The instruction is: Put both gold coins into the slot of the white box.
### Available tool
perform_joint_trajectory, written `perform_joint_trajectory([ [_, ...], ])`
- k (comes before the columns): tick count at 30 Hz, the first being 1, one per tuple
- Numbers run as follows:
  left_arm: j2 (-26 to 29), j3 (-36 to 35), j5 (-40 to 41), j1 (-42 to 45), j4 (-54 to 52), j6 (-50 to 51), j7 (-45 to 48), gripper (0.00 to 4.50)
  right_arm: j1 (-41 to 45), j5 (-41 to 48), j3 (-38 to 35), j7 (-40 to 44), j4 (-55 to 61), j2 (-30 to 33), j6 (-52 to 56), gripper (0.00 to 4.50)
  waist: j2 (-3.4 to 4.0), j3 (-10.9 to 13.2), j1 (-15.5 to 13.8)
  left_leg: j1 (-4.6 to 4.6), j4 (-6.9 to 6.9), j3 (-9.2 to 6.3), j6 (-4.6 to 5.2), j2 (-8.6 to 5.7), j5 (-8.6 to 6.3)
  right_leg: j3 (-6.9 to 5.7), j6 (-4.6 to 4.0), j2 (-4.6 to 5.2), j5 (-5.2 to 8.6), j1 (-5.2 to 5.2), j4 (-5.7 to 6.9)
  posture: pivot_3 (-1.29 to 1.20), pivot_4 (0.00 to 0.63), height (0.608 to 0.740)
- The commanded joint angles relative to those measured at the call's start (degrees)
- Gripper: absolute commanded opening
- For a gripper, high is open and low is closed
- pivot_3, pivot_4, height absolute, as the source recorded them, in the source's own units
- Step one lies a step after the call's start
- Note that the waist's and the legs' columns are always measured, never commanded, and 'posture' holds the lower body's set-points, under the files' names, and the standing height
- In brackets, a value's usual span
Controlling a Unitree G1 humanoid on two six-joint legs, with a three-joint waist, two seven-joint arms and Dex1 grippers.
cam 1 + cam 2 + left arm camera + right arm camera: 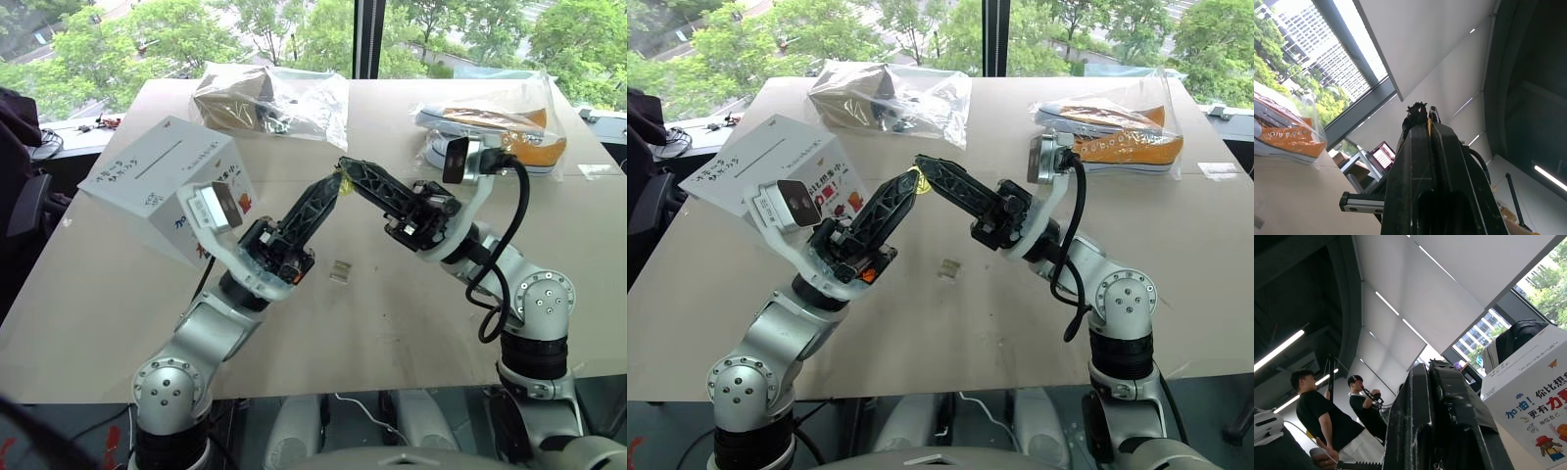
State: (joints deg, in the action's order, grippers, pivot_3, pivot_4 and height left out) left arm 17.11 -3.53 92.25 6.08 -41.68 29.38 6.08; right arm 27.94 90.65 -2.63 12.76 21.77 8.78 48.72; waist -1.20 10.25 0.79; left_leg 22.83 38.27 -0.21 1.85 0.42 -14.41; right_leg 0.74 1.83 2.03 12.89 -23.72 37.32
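A gold coin [344,182] hangs in the air above the middle of the table, where the tips of both grippers meet. My left gripper [337,188] reaches up from the left and is shut on it. In the left wrist view the coin shows as a yellow sliver [1429,127] between the fingers. My right gripper [347,169] comes in from the right, shut, with its tips at the same coin. The white box [162,181] stands tilted at the table's left, behind my left arm, its slot [159,160] on the upper face.
A small pale translucent square piece [340,272] lies on the table below the grippers. A clear plastic bag with brown contents [265,98] sits at the back, and a bag with orange contents [500,132] at the back right. Two people [1322,416] stand in the room.
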Motion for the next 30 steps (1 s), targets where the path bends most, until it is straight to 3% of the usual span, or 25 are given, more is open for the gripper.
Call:
perform_joint_trajectory([
  [1, 0.35, 0.14, -0.06, 0.41, -2.03, -0.94, 0.53, 0.02, 0.25, -2.16, 0.84, 1.72, 2.55, 0.05, -1.66, 0.00, 0.00, 0.00, 0.00, 0.00, -0.01, 0.00, 0.00, 0.00, 0.00, 0.00, 0.00, 0.00, 0.00, 0.00, -0.02, 0.00, 0.150, 0.740],
  [2, 0.38, 0.19, -0.10, 0.37, -2.02, -0.94, 0.49, 0.00, 0.31, -2.53, 0.85, 1.49, 2.41, -0.03, -2.01, 0.61, 0.00, 0.00, 0.00, 0.01, -0.01, 0.00, 0.00, 0.00, 0.00, 0.00, 0.00, 0.00, 0.00, 0.00, -0.03, 0.00, 0.150, 0.740],
  [3, 0.44, 0.19, -0.08, 0.30, -2.02, -0.95, 0.51, 0.00, 0.38, -2.64, 0.89, 1.40, 2.30, -0.08, -2.19, 0.80, 0.00, 0.00, 0.00, 0.01, -0.02, 0.00, 0.00, 0.00, 0.00, 0.00, 0.00, 0.00, 0.00, 0.00, -0.04, 0.00, 0.150, 0.740],
  [8, 0.99, -0.99, -0.28, -0.14, -1.74, -1.42, 0.00, 0.00, 0.54, -4.14, -0.69, -1.11, 0.64, -1.38, -5.34, 3.08, 0.00, 0.00, -0.01, 0.04, -0.03, -0.01, 0.00, 0.00, 0.00, 0.00, 0.00, 0.00, 0.00, 0.00, -0.11, 0.00, 0.150, 0.740],
  [11, 4.57, -5.03, -1.39, -0.43, -1.30, -1.59, -1.03, 0.00, -0.21, -3.08, -3.33, -1.61, -1.39, -1.89, -7.34, 3.08, 0.00, 0.00, 0.01, 0.05, -0.07, -0.02, 0.00, 0.01, 0.00, 0.00, 0.00, 0.00, 0.00, 0.00, -0.15, 0.00, 0.150, 0.740],
  [14, 12.20, -12.50, -1.22, 1.45, 0.52, -1.49, -1.53, 0.00, -0.37, -10.02, -3.52, 3.84, -0.76, 2.20, -8.16, 3.08, 0.03, 0.03, -0.01, 0.05, -0.10, -0.04, 0.00, 0.03, 0.00, -0.02, 0.00, -0.01, 0.00, -0.01, -0.16, 0.00, 0.150, 0.740],
  [16, 20.37, -17.48, -2.62, 3.04, 3.15, 0.75, 0.48, 0.00, 0.06, -18.45, -1.99, 10.05, -0.45, 6.30, -10.67, 3.08, 0.04, 0.05, -0.05, 0.05, -0.13, -0.05, 0.00, 0.03, 0.00, -0.10, 0.00, -0.01, 0.02, -0.03, -0.19, 0.00, 0.150, 0.740],
  [18, 32.03, -23.24, -6.73, 4.30, 8.17, 4.85, 5.65, 0.00, 1.32, -28.52, 1.85, 19.53, 0.70, 13.15, -13.55, 3.08, 0.06, 0.14, 0.00, 0.06, -0.17, -0.02, 0.00, 0.03, 0.00, -0.26, 0.11, -0.03, 0.09, -0.03, -0.26, 0.00, 0.150, 0.740],
  [22, 46.84, -29.53, -14.84, 5.91, 18.81, 8.69, 16.15, 0.00, 4.17, -40.43, 6.12, 29.42, 0.57, 19.31, -19.97, 3.08, 0.14, 0.21, 0.18, 0.05, -0.41, 0.15, 0.00, 0.02, 0.00, -0.17, 0.22, -0.03, 0.16, -0.16, -0.45, 0.00, 0.150, 0.740],
  [26, 52.55, -31.10, -25.42, 4.33, 26.93, 8.18, 27.13, 0.00, 6.15, -46.89, 8.51, 35.30, 0.54, 21.61, -22.96, 3.08, 0.14, 0.20, 0.06, 0.04, -0.92, 0.30, -0.02, 0.03, 0.01, -0.04, 0.39, -0.02, 0.05, -0.41, -0.53, 0.00, 0.150, 0.740],
  [30, 54.03, -29.30, -36.60, 2.53, 35.16, 4.24, 37.09, 0.00, 7.69, -47.21, 8.78, 34.11, 2.71, 19.67, -21.83, 3.08, 0.13, 0.20, 0.04, 0.21, -1.18, 0.33, -0.05, 0.05, 0.02, -0.03, 0.29, 0.02, -0.03, -0.71, -0.53, 0.00, 0.150, 0.740],
])
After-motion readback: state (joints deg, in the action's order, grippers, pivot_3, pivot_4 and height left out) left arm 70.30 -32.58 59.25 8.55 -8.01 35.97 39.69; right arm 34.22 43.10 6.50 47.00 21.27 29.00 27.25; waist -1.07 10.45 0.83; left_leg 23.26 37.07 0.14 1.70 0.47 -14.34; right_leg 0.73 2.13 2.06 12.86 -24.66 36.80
